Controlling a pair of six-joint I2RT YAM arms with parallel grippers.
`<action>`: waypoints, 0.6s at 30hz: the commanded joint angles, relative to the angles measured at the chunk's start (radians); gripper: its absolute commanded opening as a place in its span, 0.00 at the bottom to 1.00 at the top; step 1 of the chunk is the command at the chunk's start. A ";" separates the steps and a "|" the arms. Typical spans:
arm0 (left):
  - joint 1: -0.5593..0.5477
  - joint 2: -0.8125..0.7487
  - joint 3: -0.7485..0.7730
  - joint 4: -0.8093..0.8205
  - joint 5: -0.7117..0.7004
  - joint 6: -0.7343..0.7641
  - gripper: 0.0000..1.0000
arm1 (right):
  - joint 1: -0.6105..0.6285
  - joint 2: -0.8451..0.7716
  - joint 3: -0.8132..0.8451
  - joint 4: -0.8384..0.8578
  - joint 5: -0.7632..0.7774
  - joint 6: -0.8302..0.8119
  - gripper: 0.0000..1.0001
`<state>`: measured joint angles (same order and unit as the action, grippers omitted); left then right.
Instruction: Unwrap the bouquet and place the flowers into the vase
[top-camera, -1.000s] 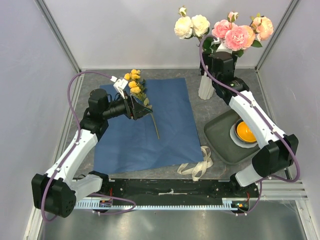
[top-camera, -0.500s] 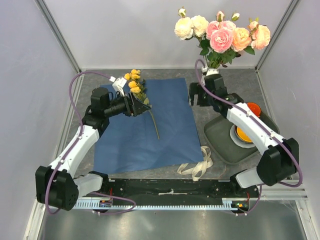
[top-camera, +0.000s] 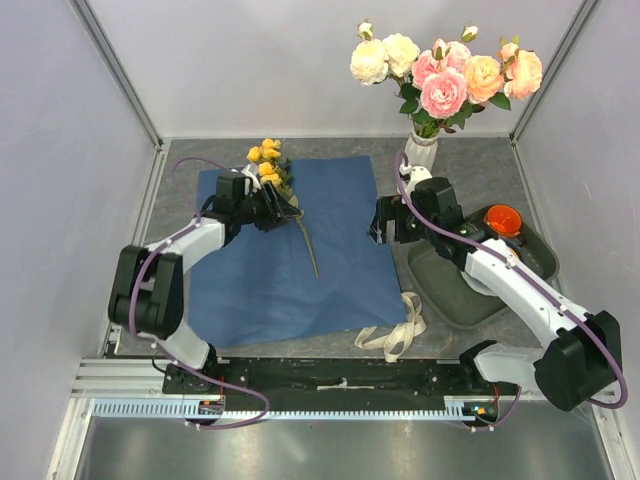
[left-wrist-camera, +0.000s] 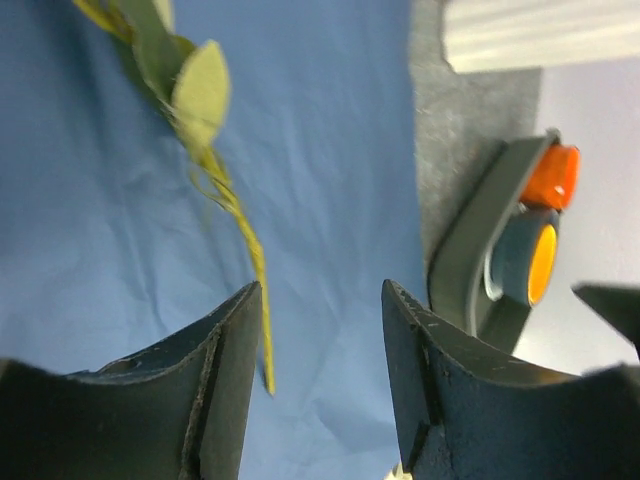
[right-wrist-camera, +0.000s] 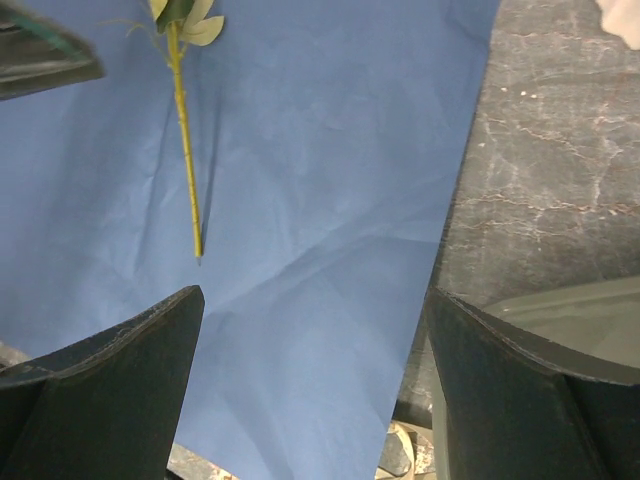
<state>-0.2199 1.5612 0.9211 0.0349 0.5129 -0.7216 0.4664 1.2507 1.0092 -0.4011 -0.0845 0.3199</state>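
Already the wrapping is done with: the ribbon (top-camera: 398, 332) lies loose by the near edge of the table, and the blue paper (top-camera: 300, 290) is spread flat beyond it.

Over the paper's right edge hangs the right gripper (top-camera: 382, 220), jaws spread wide with nothing between them. A second ago it was up at the vase with the pink roses, its jaws open. It had already let them go by then and has since drawn back toward the near side, so that bunch counts as delivered.

On the other side, the left arm has dropped low and stretched out across the paper. The left gripper (top-camera: 272, 212) sits at the leafy part of the yellow sprig (top-camera: 266, 160), the one stem not yet in the vase. Its fingers are apart and have narrowed a little. In the wrist view the stem's lower end lies in the gap, close to one finger and not pinched. I judge that a grasp is being set up, not made.

To the right, the dark tray (top-camera: 450, 290) and its orange cup (top-camera: 503, 220) are partly covered by the right arm.

Farthest back, the vase (top-camera: 420, 152) stands upright, holding the pink and cream flowers (top-camera: 440, 75).

From above, the left gripper hides the point where finger and stem might meet, so I cannot tell whether they touch. The wrist view cuts off the yellow heads. The vase's foot is crossed by the right arm's cable.
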 joint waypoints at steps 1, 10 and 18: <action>-0.038 0.118 0.105 -0.001 -0.143 -0.076 0.58 | -0.003 -0.051 -0.047 0.064 -0.089 0.010 0.98; -0.134 0.237 0.133 -0.009 -0.295 -0.052 0.41 | -0.002 -0.146 -0.109 0.068 -0.089 0.004 0.98; -0.167 0.229 0.084 0.009 -0.329 -0.047 0.40 | -0.002 -0.169 -0.121 0.061 -0.090 0.002 0.98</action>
<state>-0.3695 1.7992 1.0340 0.0158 0.2363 -0.7601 0.4664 1.0996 0.8959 -0.3656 -0.1612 0.3214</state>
